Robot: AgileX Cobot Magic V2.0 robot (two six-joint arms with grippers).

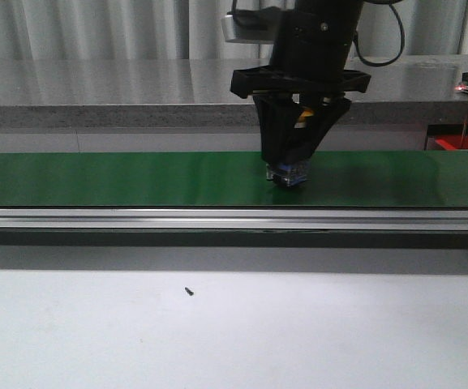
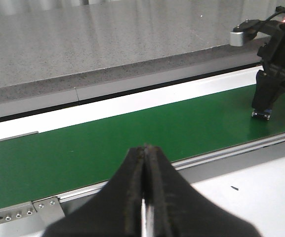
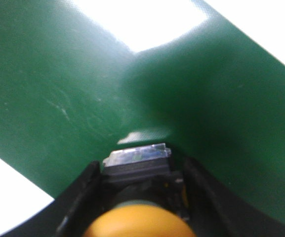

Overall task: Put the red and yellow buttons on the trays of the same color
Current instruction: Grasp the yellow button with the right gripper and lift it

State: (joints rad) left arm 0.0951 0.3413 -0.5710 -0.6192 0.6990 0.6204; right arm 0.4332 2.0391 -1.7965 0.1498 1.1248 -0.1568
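My right gripper (image 1: pixel 289 172) points straight down over the green conveyor belt (image 1: pixel 120 178) and is shut on a yellow button (image 3: pixel 140 219). The button's dome fills the space between the two black fingers (image 3: pixel 83 197). Its dark body and clear base (image 3: pixel 137 157) stick out below the tips, at or just above the belt. From the left wrist view the same gripper (image 2: pixel 266 101) stands at the belt's far end. My left gripper (image 2: pixel 144 148) is shut with nothing in it, held well above the table. The red button is out of view, and no tray shows clearly.
An aluminium rail (image 1: pixel 217 217) runs along the belt's front edge. A small dark screw (image 1: pixel 189 290) lies on the white table. A grey stone counter (image 1: pixel 96 89) stands behind the belt. A red object (image 1: pixel 461 143), too cut off to identify, shows at the far right.
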